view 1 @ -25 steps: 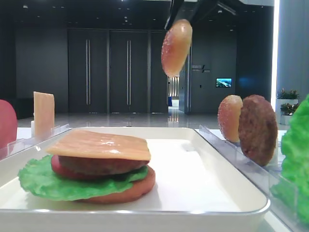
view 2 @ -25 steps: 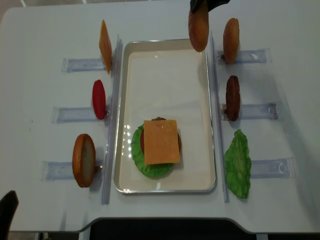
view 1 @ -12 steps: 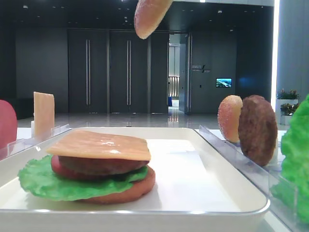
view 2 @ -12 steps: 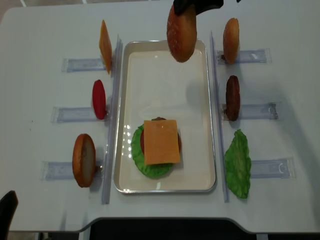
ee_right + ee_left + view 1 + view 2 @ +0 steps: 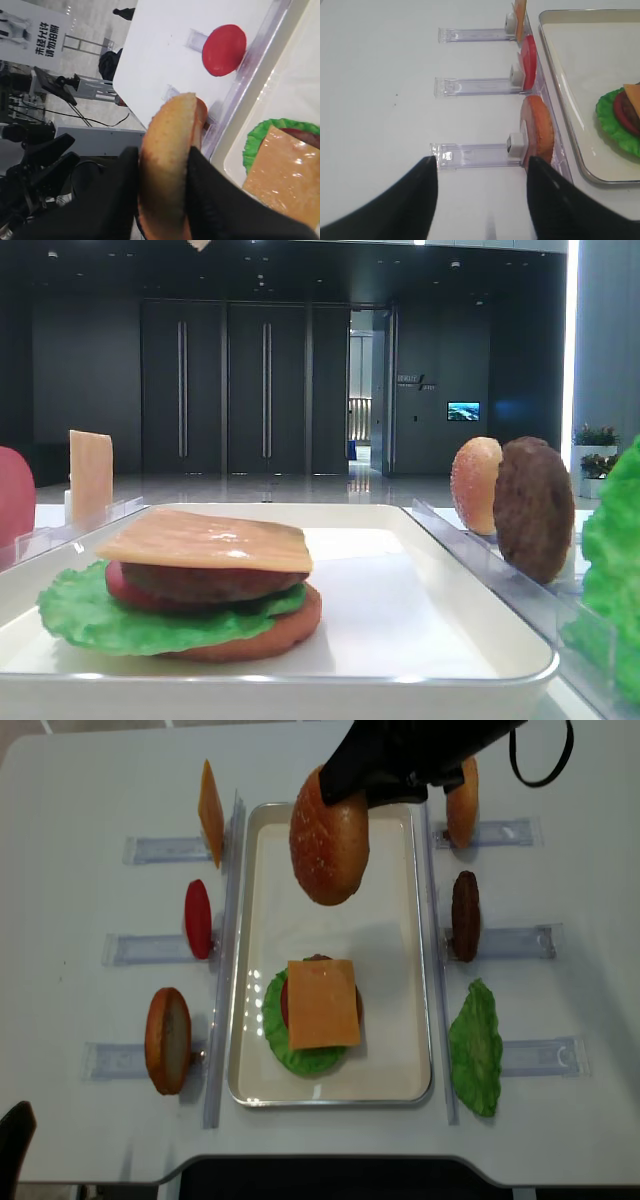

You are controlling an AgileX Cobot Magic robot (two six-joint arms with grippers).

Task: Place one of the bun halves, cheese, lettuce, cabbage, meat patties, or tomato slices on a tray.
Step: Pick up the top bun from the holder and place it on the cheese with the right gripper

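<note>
My right gripper (image 5: 362, 780) is shut on a domed, speckled golden bun half (image 5: 328, 840), held on edge in the air over the far half of the white tray (image 5: 421, 970). In the right wrist view the bun half (image 5: 170, 165) sits squeezed between the black fingers (image 5: 210, 195). On the tray's near half lies a stack with cheese (image 5: 322, 1003) on top, over a patty, tomato, lettuce (image 5: 277, 1028) and a bun bottom. My left gripper (image 5: 482, 167) hovers open and empty over the table beside the left racks.
Clear racks flank the tray. On the left stand a cheese slice (image 5: 210, 800), a tomato slice (image 5: 198, 918) and a bun (image 5: 168, 1040). On the right stand another bun (image 5: 462, 800), a meat patty (image 5: 465, 915) and a lettuce leaf (image 5: 475, 1045).
The right gripper has carried the bun half leftward and nearer, from beside the tray's far right edge to over the tray. It has risen almost out of the low front view.
</note>
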